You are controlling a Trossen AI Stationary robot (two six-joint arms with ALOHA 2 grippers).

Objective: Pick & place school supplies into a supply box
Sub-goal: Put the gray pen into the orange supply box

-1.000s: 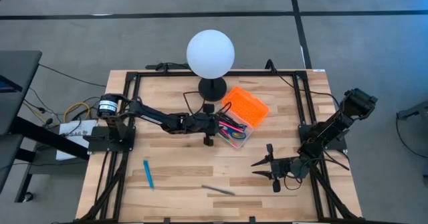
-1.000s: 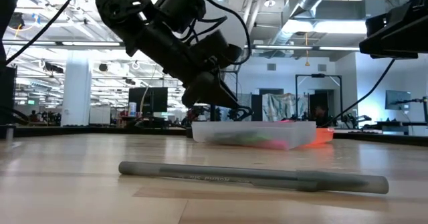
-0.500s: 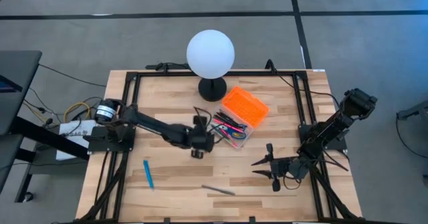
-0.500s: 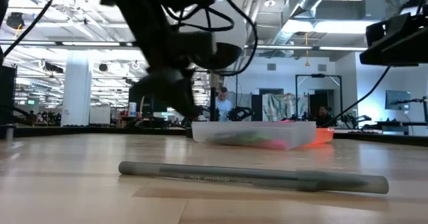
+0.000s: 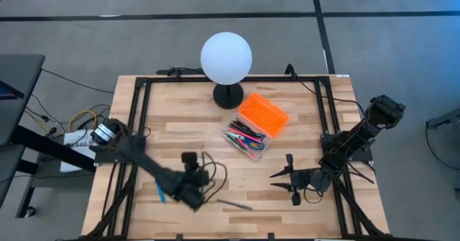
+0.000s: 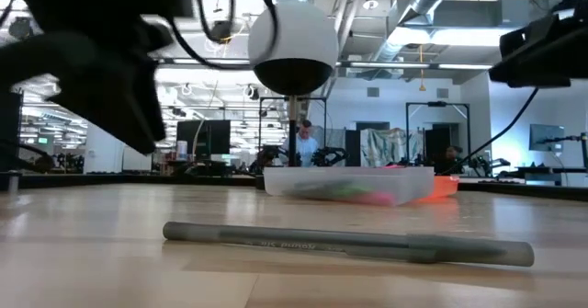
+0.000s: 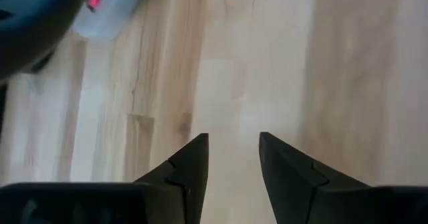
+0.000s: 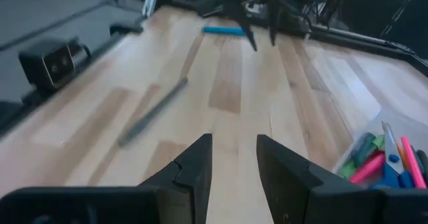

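The supply box point(image 5: 246, 140) is a clear case with its orange lid point(image 5: 264, 114) folded open, and several coloured pens lie inside. A blue pen point(image 5: 159, 185) and a grey pen point(image 5: 235, 205) lie flat on the wood near the front edge. My left gripper point(image 5: 191, 192) hovers open over bare wood between these two pens, with nothing between its fingers point(image 7: 190, 167). My right gripper point(image 5: 291, 180) waits open at the near right and points toward the table's left. It is empty in its own view point(image 8: 231, 154).
A white globe lamp point(image 5: 226, 57) on a black base stands at the far middle, just behind the box. Black frame rails point(image 5: 141, 104) run along the table's sides. The grey pen point(image 6: 349, 242) lies across the foreground of the low view.
My left gripper has swung away from the supply box toward the table's near edge and left, turning as it went. It now hangs over the wood beside the blue pen. The box and both loose pens have stayed in place.
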